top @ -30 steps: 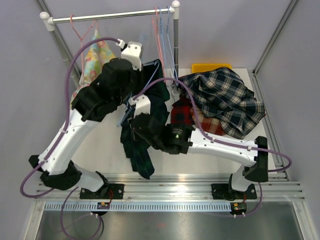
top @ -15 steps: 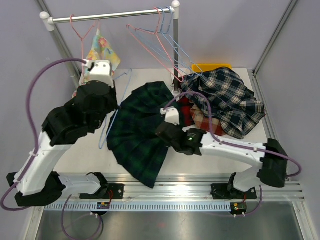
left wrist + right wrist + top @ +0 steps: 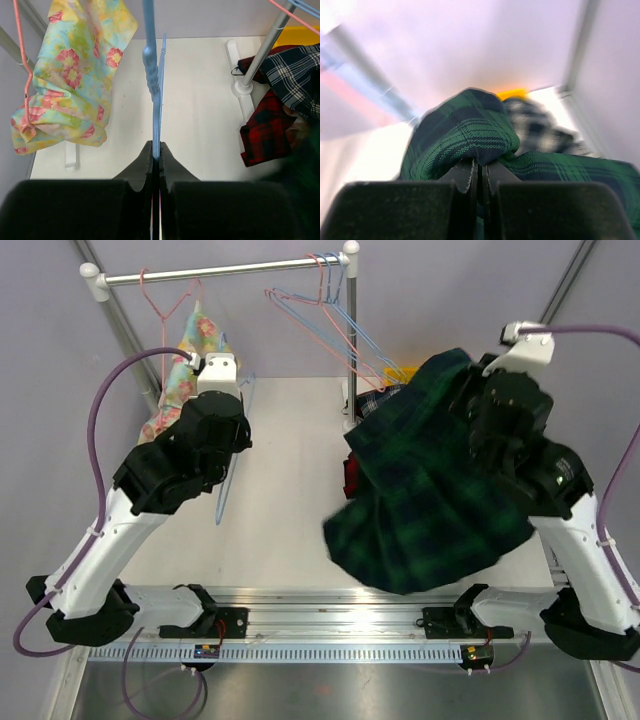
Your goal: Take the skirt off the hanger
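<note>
The skirt (image 3: 430, 480) is dark green tartan crossed with navy, off the hanger and bunched into loose folds that spread wide toward its lower hem. On the left, the blue hanger (image 3: 152, 75) has its thin bar clamped in the left gripper (image 3: 155, 156) above the worktop (image 3: 290, 440). Well apart on the right, the right gripper (image 3: 480, 169) is clenched on a gathered fold of the skirt and holds it raised over the worktop's right side. The worktop is white. A floral garment (image 3: 190, 350) hangs from the rail (image 3: 220, 272) at left, spare hangers (image 3: 325, 280) further right, a red plaid garment (image 3: 262, 135) lies near the post, and the walls are grey
</note>
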